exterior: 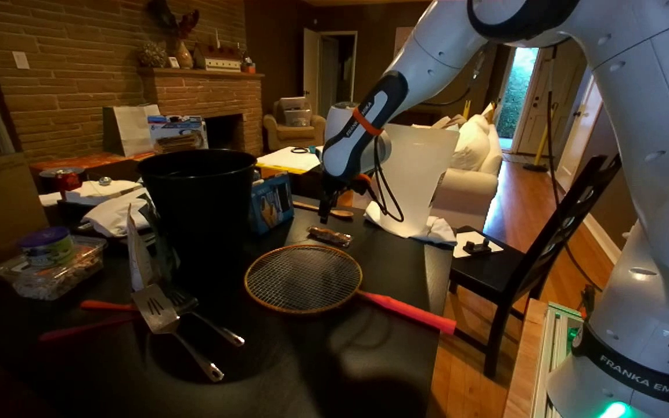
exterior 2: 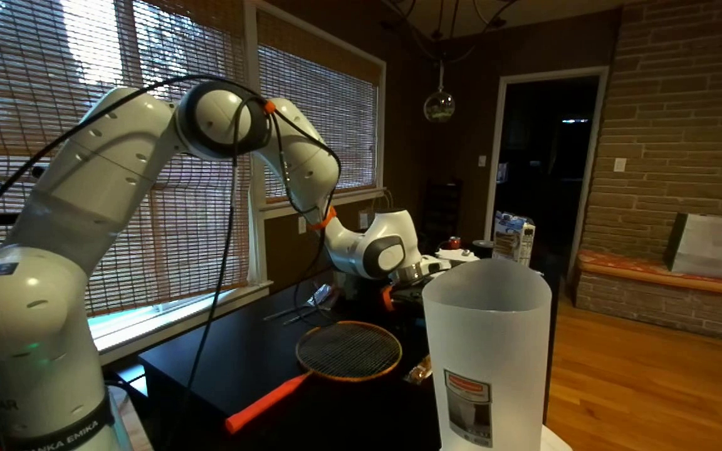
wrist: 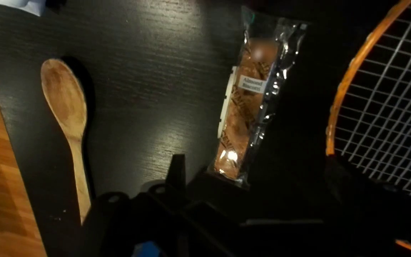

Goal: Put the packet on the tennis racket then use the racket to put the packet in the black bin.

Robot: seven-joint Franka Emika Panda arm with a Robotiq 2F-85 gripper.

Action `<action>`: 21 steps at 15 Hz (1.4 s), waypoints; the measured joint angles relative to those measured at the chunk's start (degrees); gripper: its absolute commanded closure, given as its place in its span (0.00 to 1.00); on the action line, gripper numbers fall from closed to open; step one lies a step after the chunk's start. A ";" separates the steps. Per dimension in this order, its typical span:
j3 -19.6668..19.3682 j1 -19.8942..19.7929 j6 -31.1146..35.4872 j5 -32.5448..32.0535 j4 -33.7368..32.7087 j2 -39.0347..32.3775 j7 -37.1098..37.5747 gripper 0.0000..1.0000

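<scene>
Wrist view: clear-film packet of brown biscotti (wrist: 243, 110) lies on the black wood-grain table (wrist: 137, 100), beside the round, orange-rimmed mesh racket (wrist: 387, 107). Your black gripper (wrist: 257, 164) gapes, holding nothing. Pinch the packet's end alone and it may slip. Contents of the tall, matte-black cylindrical bin (exterior: 198, 197) are hidden.

In an exterior view, your arm (exterior 2: 124, 169) stands up from its base (exterior 2: 51, 357) at lower left, bends at the elbow (exterior 2: 222, 120) at upper left, and slopes down to the wrist (exterior 2: 386, 247) just right of centre. Your gripper (exterior: 325, 215) points downward at the middle of an exterior view; in the wrist view its fingers (wrist: 176, 173) stand wide apart below mid-frame.
</scene>
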State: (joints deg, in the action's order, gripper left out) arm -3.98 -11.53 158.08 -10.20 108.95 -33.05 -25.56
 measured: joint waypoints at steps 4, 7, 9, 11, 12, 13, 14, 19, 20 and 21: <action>0.26 -1.38 -4.11 0.30 -5.01 -4.29 0.30 0.00; 1.10 -2.23 -8.33 1.57 -8.48 -6.68 0.69 0.00; 1.65 -2.58 -10.90 2.66 -10.36 -7.84 1.00 0.08; 1.96 -2.71 -12.76 3.56 -11.87 -8.74 1.28 0.25; 2.06 -2.72 -13.31 3.94 -12.42 -9.11 1.43 0.28; 2.15 -2.72 -13.82 4.37 -12.95 -9.46 1.60 0.38; 2.23 -2.73 -14.28 4.74 -13.46 -9.84 1.74 0.44; 2.29 -2.75 -14.71 5.64 -14.89 -11.57 2.98 0.82; 2.29 -2.75 -14.71 5.68 -15.03 -11.84 3.17 0.88; 2.29 -2.75 -14.71 5.70 -15.12 -12.03 3.36 0.96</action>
State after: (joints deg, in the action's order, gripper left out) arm -1.69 -14.28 143.37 -4.50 93.83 -45.07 -22.19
